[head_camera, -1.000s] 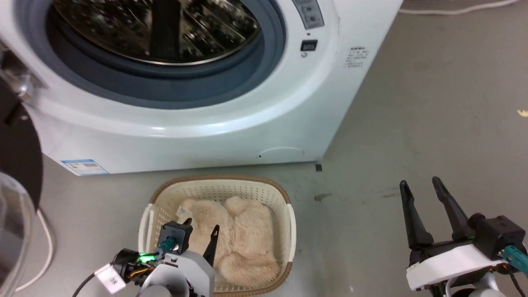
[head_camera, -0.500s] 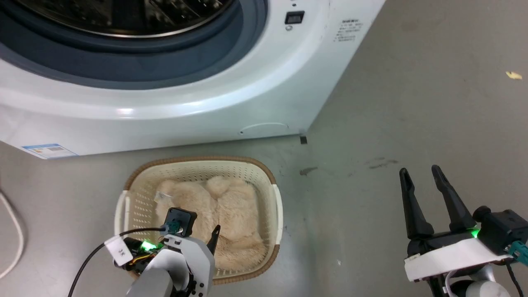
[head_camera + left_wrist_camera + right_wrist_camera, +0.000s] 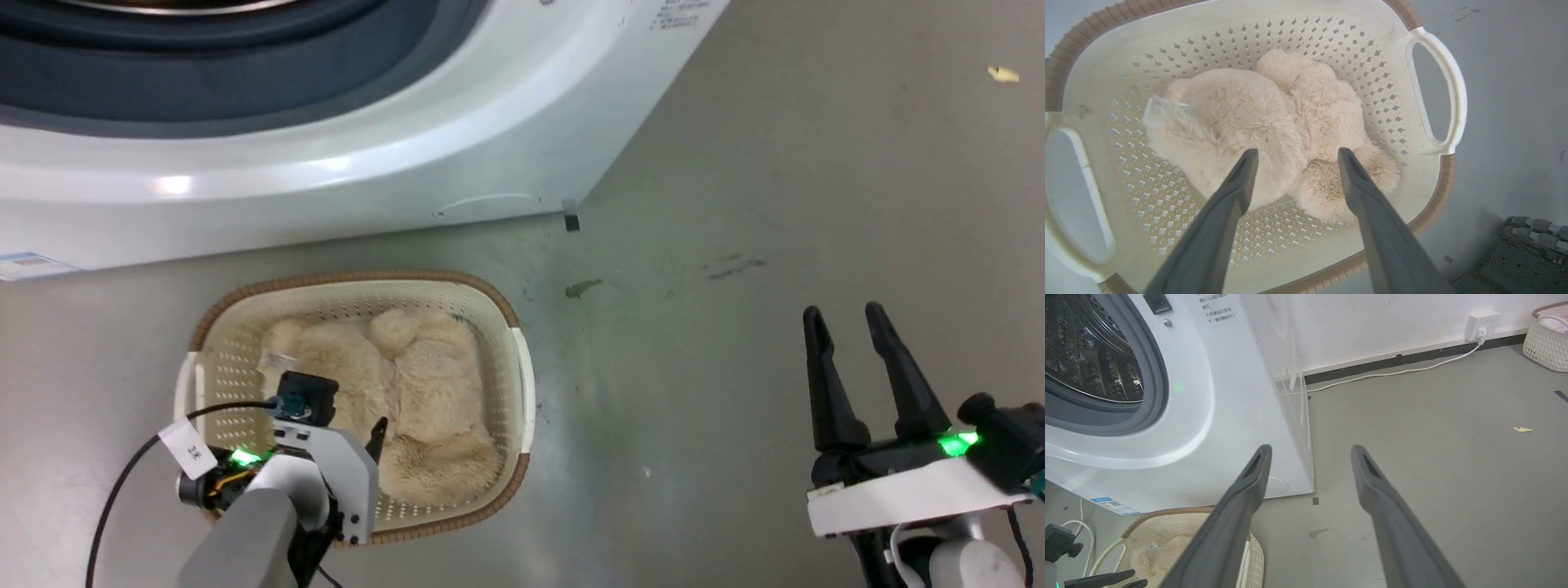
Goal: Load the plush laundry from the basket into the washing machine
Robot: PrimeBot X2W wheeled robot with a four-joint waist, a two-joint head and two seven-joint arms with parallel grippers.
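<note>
**Left pincer poised open over the plush laundry in the basket**

The lumpy, cream-beige, long-pile plush laundry [image 3: 1257, 130] is seen lying inside the cream-white perforated plastic basket [image 3: 1290, 14], which is finished with a brown woven-look rim and white side handles. The basket is set on the grey floor [image 3: 735, 163], just in front of the large white front-loading washing machine [image 3: 326, 180]. A small white sewn-in tag [image 3: 1157, 108] is seen at one edge of the bundle, close to the basket's perforated wall.

The left pincer [image 3: 1297, 152] is held over the basket. Its two long dark fingers are spread wide and pointed down at the bundle, and nothing is gripped between them. Whether the fingertips are touching the pile cannot be told.

The right pincer [image 3: 842, 313] is held well apart from the basket, over bare floor on the robot's right. Its fingers are parted and nothing is held.

In the right wrist view, the machine's grey rubber door seal [image 3: 1094, 418] and perforated steel drum [image 3: 1086, 347] are shown uncovered. A white cable [image 3: 1392, 371] is run along the floor to a white wall socket [image 3: 1481, 320]. A small yellow scrap [image 3: 1522, 429] is seen lying on the floor.
</note>
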